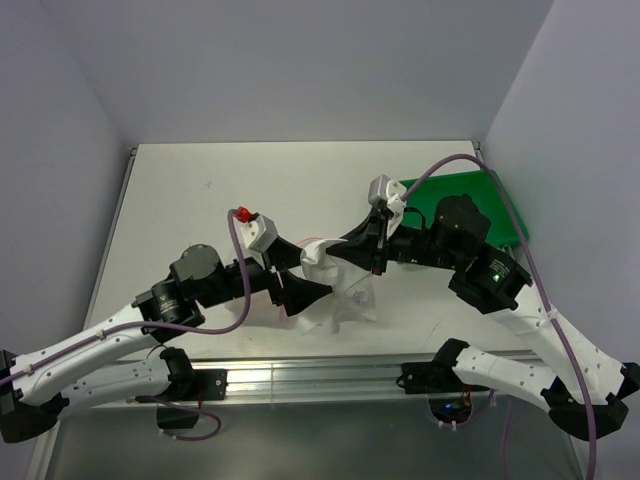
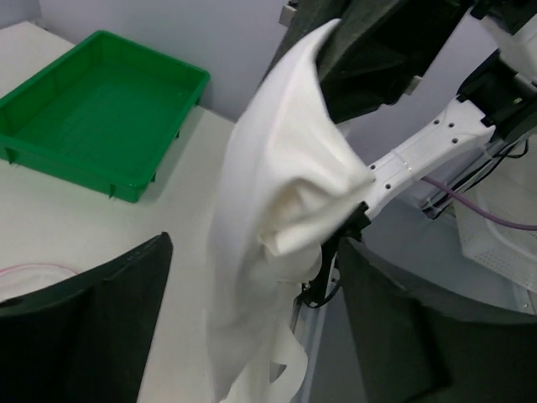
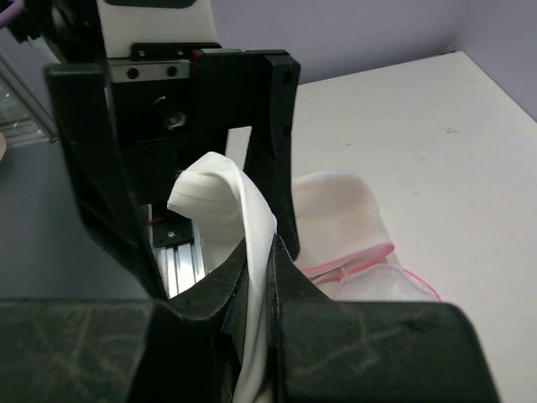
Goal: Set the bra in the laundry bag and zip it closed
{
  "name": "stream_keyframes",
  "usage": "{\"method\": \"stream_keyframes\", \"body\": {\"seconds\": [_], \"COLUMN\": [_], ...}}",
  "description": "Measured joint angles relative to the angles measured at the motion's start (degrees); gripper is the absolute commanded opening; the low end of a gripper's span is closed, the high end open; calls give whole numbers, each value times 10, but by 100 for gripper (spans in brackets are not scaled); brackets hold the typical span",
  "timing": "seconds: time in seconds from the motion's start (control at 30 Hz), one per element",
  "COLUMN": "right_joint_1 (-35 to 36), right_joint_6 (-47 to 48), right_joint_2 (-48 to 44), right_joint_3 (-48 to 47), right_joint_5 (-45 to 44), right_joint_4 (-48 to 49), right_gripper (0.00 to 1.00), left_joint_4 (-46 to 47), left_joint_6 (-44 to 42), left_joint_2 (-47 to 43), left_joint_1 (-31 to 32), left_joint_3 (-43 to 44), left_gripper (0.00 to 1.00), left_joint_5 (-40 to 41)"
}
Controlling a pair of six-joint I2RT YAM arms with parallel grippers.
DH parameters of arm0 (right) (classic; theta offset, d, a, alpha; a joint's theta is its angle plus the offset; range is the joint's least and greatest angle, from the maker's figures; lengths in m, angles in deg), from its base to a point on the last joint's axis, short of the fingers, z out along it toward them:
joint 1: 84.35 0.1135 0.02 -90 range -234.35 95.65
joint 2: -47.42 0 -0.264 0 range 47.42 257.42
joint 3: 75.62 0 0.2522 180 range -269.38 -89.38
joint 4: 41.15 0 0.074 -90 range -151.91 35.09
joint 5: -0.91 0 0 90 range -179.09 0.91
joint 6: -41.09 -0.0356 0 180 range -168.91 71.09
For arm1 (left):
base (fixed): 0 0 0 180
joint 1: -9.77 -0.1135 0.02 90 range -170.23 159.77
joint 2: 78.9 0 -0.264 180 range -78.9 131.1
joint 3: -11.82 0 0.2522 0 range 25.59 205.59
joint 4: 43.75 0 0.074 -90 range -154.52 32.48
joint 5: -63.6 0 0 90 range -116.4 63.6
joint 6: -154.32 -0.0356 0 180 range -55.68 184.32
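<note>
Right hand [image 3: 258, 252] is pinched tight on a fold of the bra [image 3: 220, 191], a soft, pale cream fabric garment. The rest of the fabric hangs below the pinch in a twisted drape. Left hand [image 2: 252, 252] is wide open, with one black finger [image 2: 101, 327] on each side of the hanging fabric and no grip on it.

Landmark is the laundry bag [image 3: 352, 239], a white translucent mesh pouch with a pink zipper band, lying on the white table [image 1: 200, 200]. The bra is outside the bag, held up just beside it on the side nearer the arm bases. Can't tell whether its lower end touches the table, or whether the zipper is open. The green plastic tray [image 1: 470, 200] sits well apart from the bag, to the far right.
</note>
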Motion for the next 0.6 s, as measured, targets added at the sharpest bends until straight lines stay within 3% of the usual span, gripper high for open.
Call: {"method": "stream_keyframes", "body": {"seconds": [0.13, 0.53, 0.6], "right_joint_1": [-3, -12, -12], "right_joint_6": [-1, -20, -22], "right_joint_2": [18, 27, 26], "right_joint_3": [-20, -33, -33], "right_joint_5": [-11, -18, -17], "right_joint_4": [1, 14, 18], "right_gripper": [0, 0, 0], "left_joint_4": [6, 35, 46], "left_joint_6": [10, 37, 41], "left_joint_2": [-34, -15, -2], "left_joint_1": [0, 0, 0], "left_joint_3": [-16, -97, -97], "left_gripper": [99, 99, 92], "left_joint_5": [-6, -22, -22]}}
